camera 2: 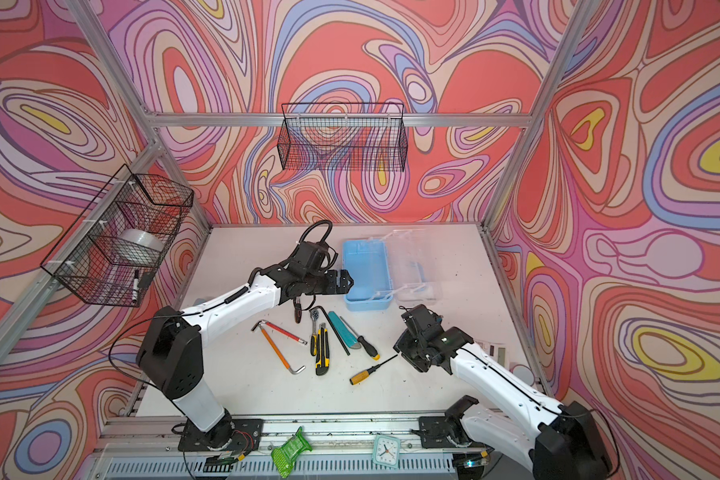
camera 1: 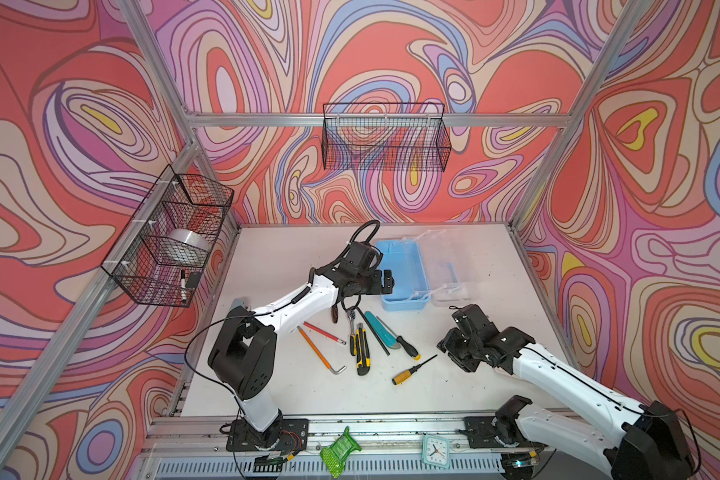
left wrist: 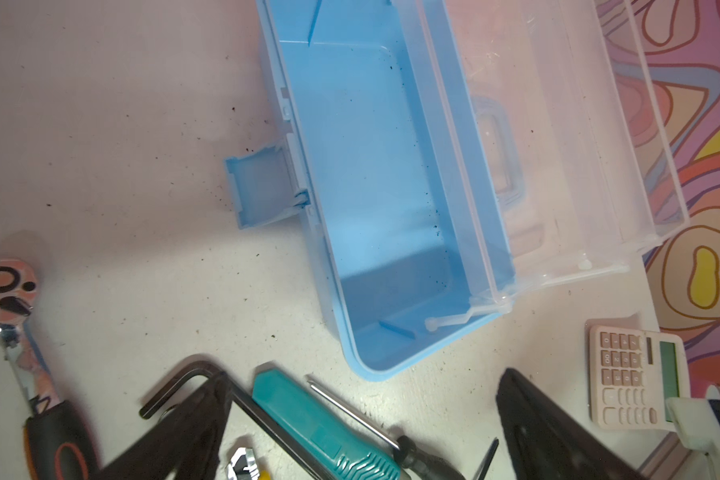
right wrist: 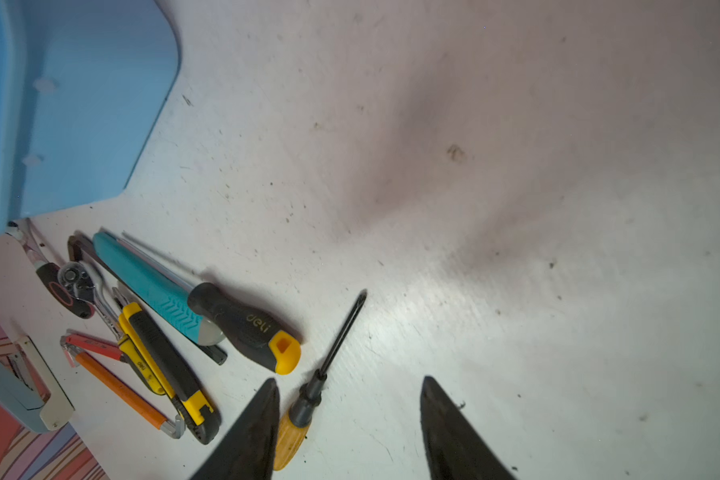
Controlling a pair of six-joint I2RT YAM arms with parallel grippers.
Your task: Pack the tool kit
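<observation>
The light blue box (camera 1: 404, 272) (camera 2: 366, 274) stands open and empty (left wrist: 375, 187), its clear lid (camera 1: 449, 266) (left wrist: 558, 137) folded out beside it. In front of it lie a ratchet (camera 1: 352, 316), a teal utility knife (camera 1: 381, 330) (left wrist: 316, 419), a yellow-black utility knife (camera 1: 362, 353) (right wrist: 163, 365), a black-handled screwdriver (camera 1: 406, 347) (right wrist: 242, 324), orange (camera 1: 319, 351) and red (camera 1: 323, 332) hex keys, and a yellow-handled screwdriver (camera 1: 412, 370) (camera 2: 371, 370). My left gripper (camera 1: 385, 282) (left wrist: 364, 376) hangs open by the box's near left wall. My right gripper (camera 1: 454, 355) (right wrist: 348, 379) is open over the yellow-handled screwdriver (right wrist: 296, 419), whose handle lies by one finger.
A pink calculator (left wrist: 636, 374) lies at the right table edge, a grey-blue stapler (right wrist: 21, 395) at the left behind my left arm. Wire baskets (camera 1: 385, 137) (camera 1: 171, 237) hang on the back and left walls. A green item (camera 1: 339, 451) and a clock (camera 1: 435, 451) sit on the front rail.
</observation>
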